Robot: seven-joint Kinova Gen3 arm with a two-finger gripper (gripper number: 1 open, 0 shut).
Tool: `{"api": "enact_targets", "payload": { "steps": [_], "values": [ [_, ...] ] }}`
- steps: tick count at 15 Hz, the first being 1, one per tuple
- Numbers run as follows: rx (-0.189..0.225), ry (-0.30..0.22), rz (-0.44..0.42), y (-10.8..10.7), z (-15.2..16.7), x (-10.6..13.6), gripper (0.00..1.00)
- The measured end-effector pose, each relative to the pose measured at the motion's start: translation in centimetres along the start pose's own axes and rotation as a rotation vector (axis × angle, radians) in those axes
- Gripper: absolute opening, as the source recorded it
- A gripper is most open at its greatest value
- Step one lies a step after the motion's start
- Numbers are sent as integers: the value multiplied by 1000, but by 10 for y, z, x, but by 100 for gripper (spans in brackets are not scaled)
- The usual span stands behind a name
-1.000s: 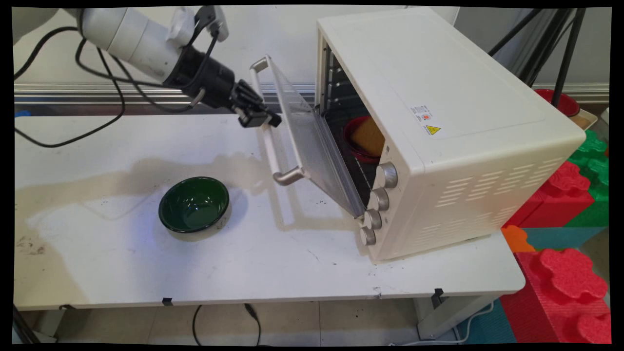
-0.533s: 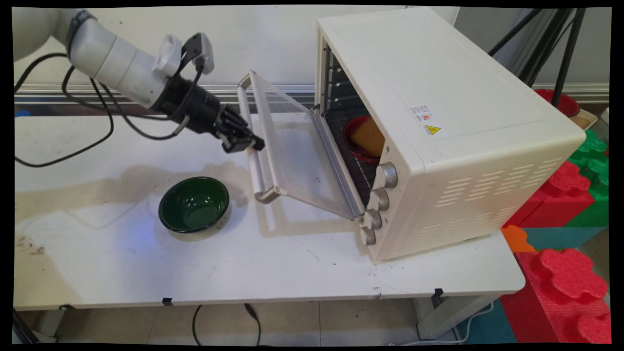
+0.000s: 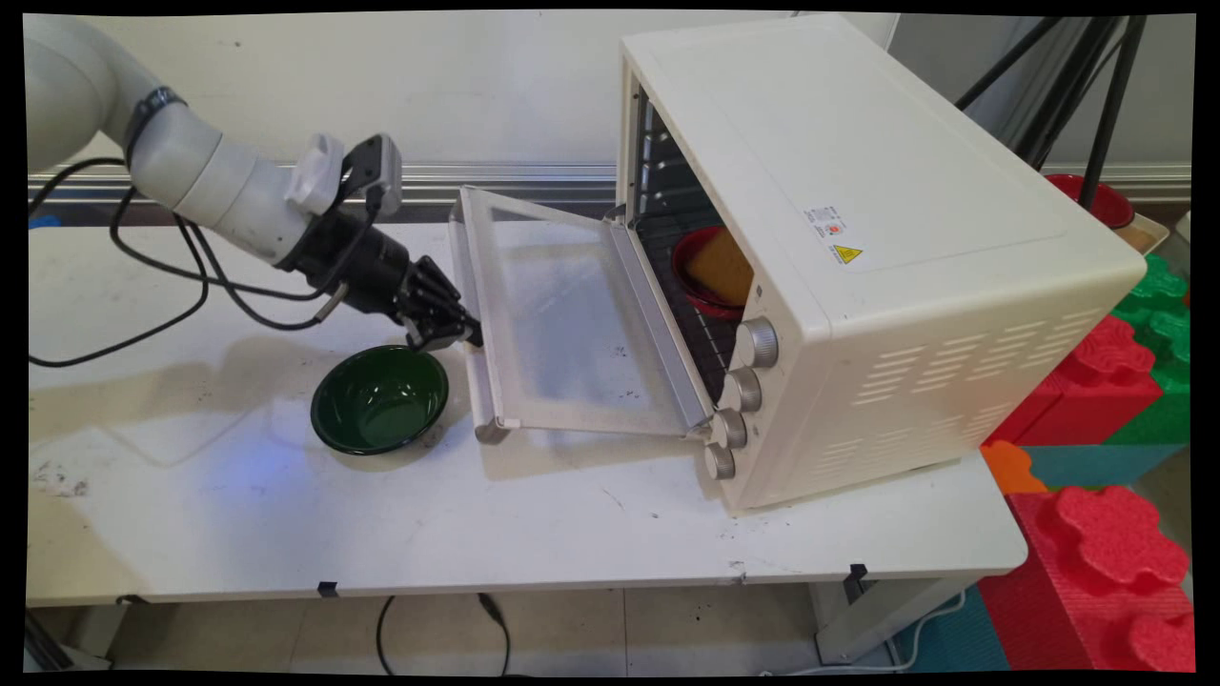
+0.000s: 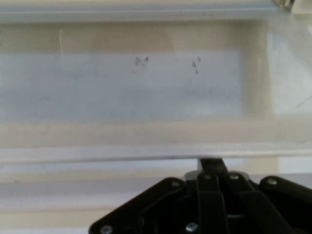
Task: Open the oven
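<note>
A pale wall is running behind the white worktop (image 3: 191,534), and the white arm (image 3: 219,186) is reaching in over it from the left with black cables hanging beneath. The arm is ending in the jaws, which are looking clenched in the hand view, with nothing showing between them. Their tips are pressing against the metal handle (image 3: 481,391) at the oven door's free edge, not wrapping round it. Just below the jaws and a little to their left, the green bowl (image 3: 379,398) is sitting empty on the worktop, where it has been sitting for the whole last second. The jaws have been coming down: a second ago they were riding high beside a steeply tilted door, and now they are hanging low, just above the bowl's far rim. Directly ahead of the jaws, the glass door (image 3: 562,333) is lying almost flat, swung fully down on its hinge. The hand view is looking across its pane (image 4: 146,83), with the handle (image 4: 122,155) crossing in front. Beyond the door, on the jaws' far side, the cream oven (image 3: 858,191) is standing open, with a red dish (image 3: 710,272) holding something orange-yellow resting on the rack inside. Four metal knobs (image 3: 756,342) are lining its front corner, and red foam blocks (image 3: 1106,553) are standing past the worktop's right end.
</note>
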Motion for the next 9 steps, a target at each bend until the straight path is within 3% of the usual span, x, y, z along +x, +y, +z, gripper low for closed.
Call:
{"api": "enact_targets", "payload": {
  "steps": [9],
  "values": [
    [4, -29, 3, 6, 12, -26, 0]
  ]
}}
